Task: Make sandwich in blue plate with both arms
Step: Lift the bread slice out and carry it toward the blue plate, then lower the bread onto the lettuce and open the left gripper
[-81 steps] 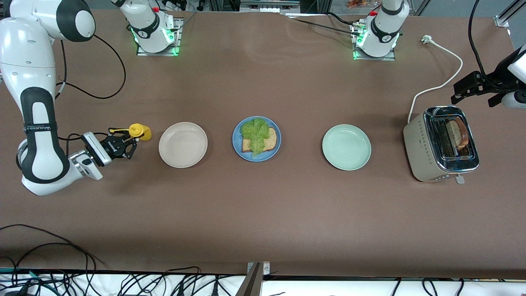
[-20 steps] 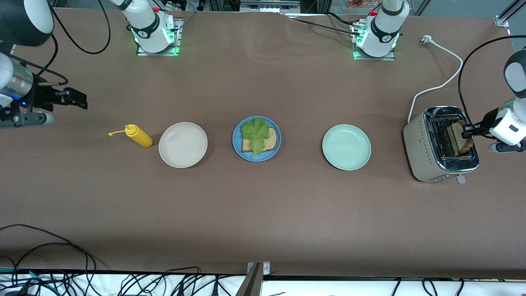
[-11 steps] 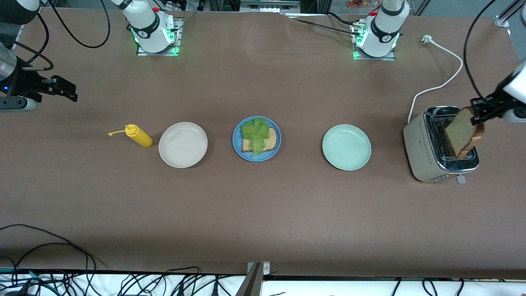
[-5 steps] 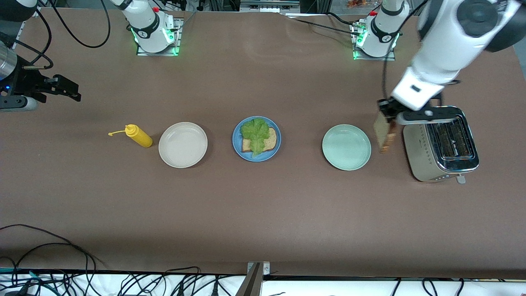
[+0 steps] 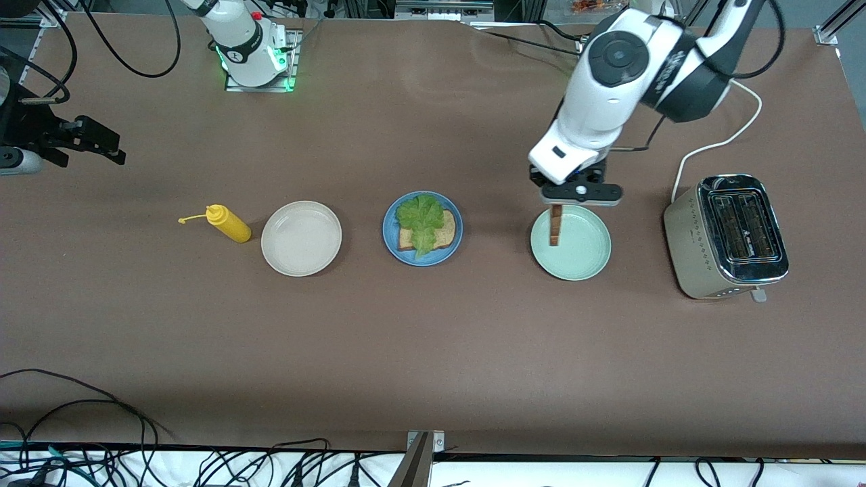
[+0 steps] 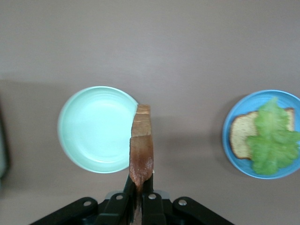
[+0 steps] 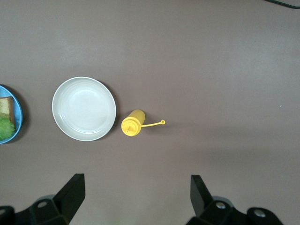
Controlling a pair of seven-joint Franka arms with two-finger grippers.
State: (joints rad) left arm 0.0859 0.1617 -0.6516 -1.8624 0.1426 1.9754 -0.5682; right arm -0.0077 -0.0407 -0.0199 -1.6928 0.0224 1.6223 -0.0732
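table (image 5: 433,352): you have a long brown surface with everything set in one row across its middle.
left arm (image 5: 629,74): you see it reaching from its base down over the mint-green plate.
right arm (image 5: 13,135): yours waits at its own end of the table, up off the surface.
toaster (image 5: 727,237): it stands at the left arm's end of the row, both slots showing no bread, its white cord running toward the bases.
blue plate (image 5: 423,228): it sits mid-row, between the cream plate and the mint-green plate, apart from both.
mint-green plate (image 5: 582,260): it lies between the blue plate and the toaster; you can see nothing lying flat in it.
cream plate (image 5: 301,238): it lies bare between the blue plate and the mustard bottle.
left gripper (image 5: 556,203): you have it hanging over the mint-green plate's edge that faces the blue plate, fingers (image 6: 125,199) pinched tight on the upper toast slice.
right gripper (image 5: 101,141): it hovers above bare table toward the right arm's end; the right wrist view shows its fingers (image 7: 70,192) spread wide with nothing between them.
upper toast slice (image 5: 555,225): it hangs edge-on and upright from the left gripper, dark crust showing.
lettuce leaf (image 5: 421,220): ruffled green, it lies across the lower toast slice on the blue plate.
lower toast slice (image 5: 443,233): it lies flat in the blue plate, mostly covered by the leaf.
mustard bottle (image 5: 229,224): yellow, it stands just beside the cream plate toward the right arm's end, cap strap sticking out.
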